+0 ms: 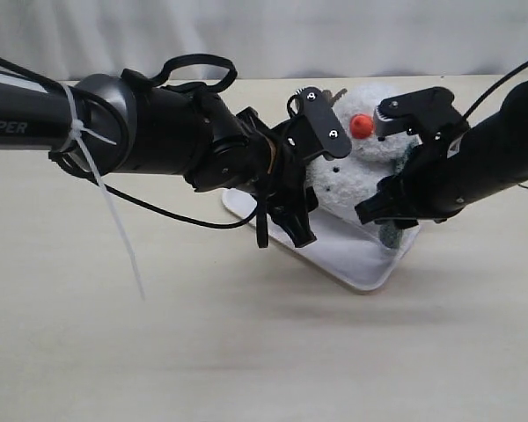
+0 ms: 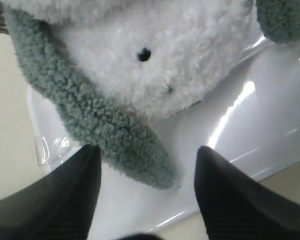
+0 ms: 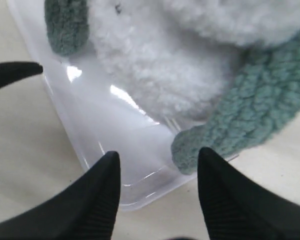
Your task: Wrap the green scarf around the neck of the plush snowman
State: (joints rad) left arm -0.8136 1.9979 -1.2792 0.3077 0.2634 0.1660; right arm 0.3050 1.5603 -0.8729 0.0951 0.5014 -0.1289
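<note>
The plush snowman (image 1: 356,171) stands on a white tray (image 1: 361,259), its orange nose (image 1: 362,126) facing front. The green scarf (image 1: 392,233) drapes around it. One rounded end (image 2: 115,135) lies on the tray in front of the white body (image 2: 185,55), and the other end (image 2: 285,20) hangs at the far side. My left gripper (image 2: 147,155) is open just short of the near end, touching nothing. My right gripper (image 3: 157,157) is open over the tray rim (image 3: 135,192), beside the scarf's other hanging end (image 3: 240,130) and the body (image 3: 165,70). Both arms hide much of the snowman in the exterior view.
The tray (image 2: 240,130) is shallow and glossy and sits on a pale wooden table (image 1: 246,352). A black fingertip (image 3: 15,74) shows at the edge of the right wrist view. A loose zip tie (image 1: 114,220) and cables hang from the left arm.
</note>
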